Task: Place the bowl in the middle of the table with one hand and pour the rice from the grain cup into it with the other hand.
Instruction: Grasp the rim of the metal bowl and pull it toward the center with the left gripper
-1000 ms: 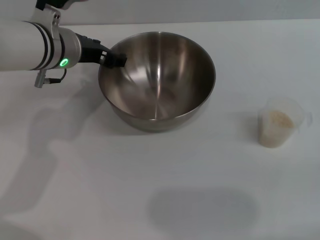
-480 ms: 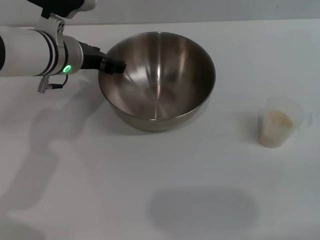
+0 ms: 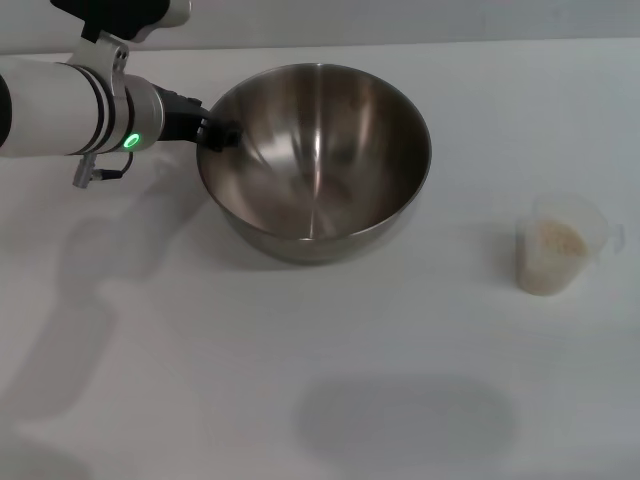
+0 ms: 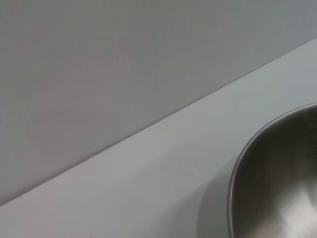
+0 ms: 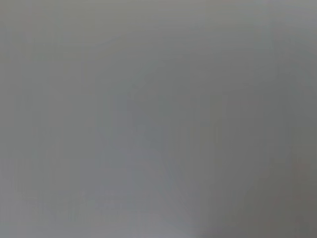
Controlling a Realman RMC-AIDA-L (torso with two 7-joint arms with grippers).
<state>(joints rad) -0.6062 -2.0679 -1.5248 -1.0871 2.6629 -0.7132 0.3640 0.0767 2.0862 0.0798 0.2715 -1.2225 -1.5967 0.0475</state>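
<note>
The steel bowl (image 3: 315, 165) stands upright on the white table (image 3: 150, 330), a little left of centre and toward the back. My left gripper (image 3: 226, 133) is at the bowl's left rim, open, its dark tips just over the edge. The left wrist view shows part of the bowl's rim (image 4: 237, 168). The grain cup (image 3: 562, 243) stands upright at the right, with rice (image 3: 552, 252) filling its lower part. My right gripper is out of view; the right wrist view shows only plain grey.
The table's back edge meets a grey wall (image 4: 99, 59) just behind the bowl. A soft shadow (image 3: 405, 415) lies on the table near the front.
My left gripper has stayed at the bowl's left rim. The bowl and the cup have not moved.
</note>
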